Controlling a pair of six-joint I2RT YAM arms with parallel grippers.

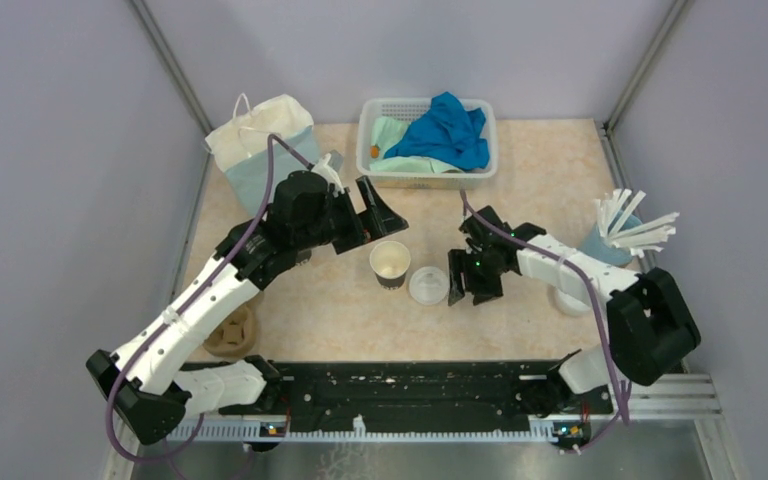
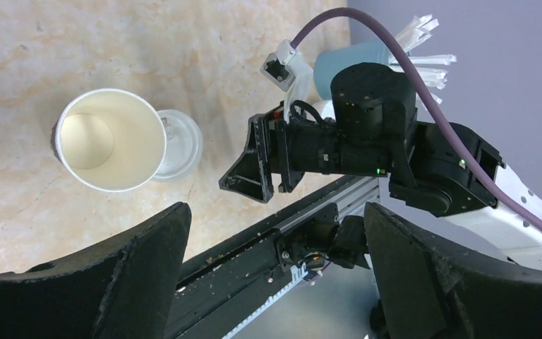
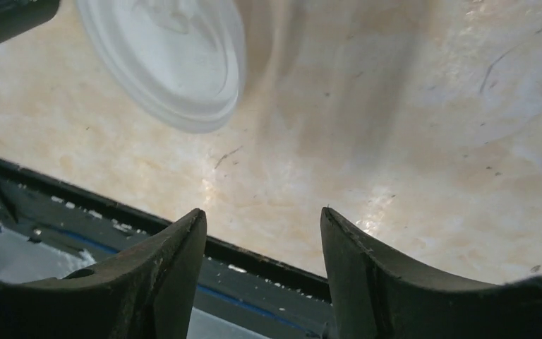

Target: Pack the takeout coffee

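One paper cup [image 1: 390, 265] [image 2: 109, 138] is seen standing upright on the table [image 1: 540, 180], near its middle, between the two grippers. Its mouth is uncovered and the cream inside is exposed. The round white lid [image 1: 428, 285] [image 2: 180, 145] [image 3: 166, 56] is found lying flat on the table just beside the cup, on its right; whether the two touch cannot be determined.

The right gripper [image 1: 473, 292] [image 2: 265, 169] [image 3: 262, 219] is held low just to the right of the lid. Its fingers are parted to a moderate gap – bare table is seen between them and nothing is gripped.

The left gripper [image 1: 368, 222] [image 2: 276, 212] is held above and behind the cup, slightly to its left. Its jaws are spread wide and nothing is held.

A white basket [image 1: 372, 125] holding blue cloth [image 1: 450, 130] is noted at the far edge, with a white bag [image 1: 260, 140] to its left. A light blue cup of white sticks [image 1: 625, 230] is placed at the right side, and a brown cup tray [image 1: 230, 335] is partly hidden under the left arm.
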